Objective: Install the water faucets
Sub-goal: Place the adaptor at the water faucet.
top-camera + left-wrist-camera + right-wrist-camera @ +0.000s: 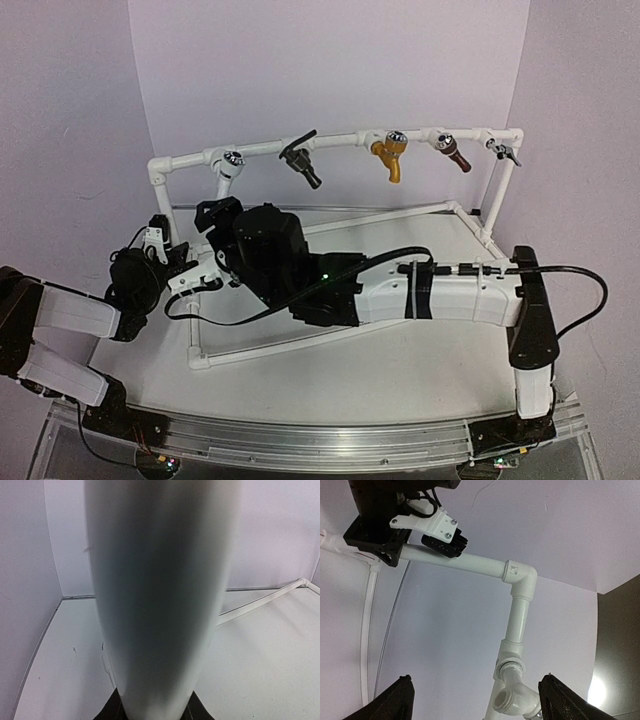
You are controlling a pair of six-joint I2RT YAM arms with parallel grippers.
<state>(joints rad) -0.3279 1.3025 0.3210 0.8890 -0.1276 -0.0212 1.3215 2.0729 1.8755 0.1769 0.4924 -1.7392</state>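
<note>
White blur fills the left wrist view: a pipe of the pipe frame (160, 605) so close that the fingers of the left tool (407, 545) show only at its sides, though the right wrist view shows that tool clamped on the frame's left corner post. The right tool (476, 680) stands wide and empty near the white faucet (512, 692), which the picture's bottom edge cuts off. That faucet and the black faucet (301, 160) sit on the frame's top rail, with bare tabletop (420, 370) open in front of the frame.

What you can't see
A blurred white pipe (160, 595) fills your left wrist view, leaving only bits of the left claw (402, 547) in sight there; the lower edge crops the fingers (395, 702) of the right claw (474, 680).
</note>
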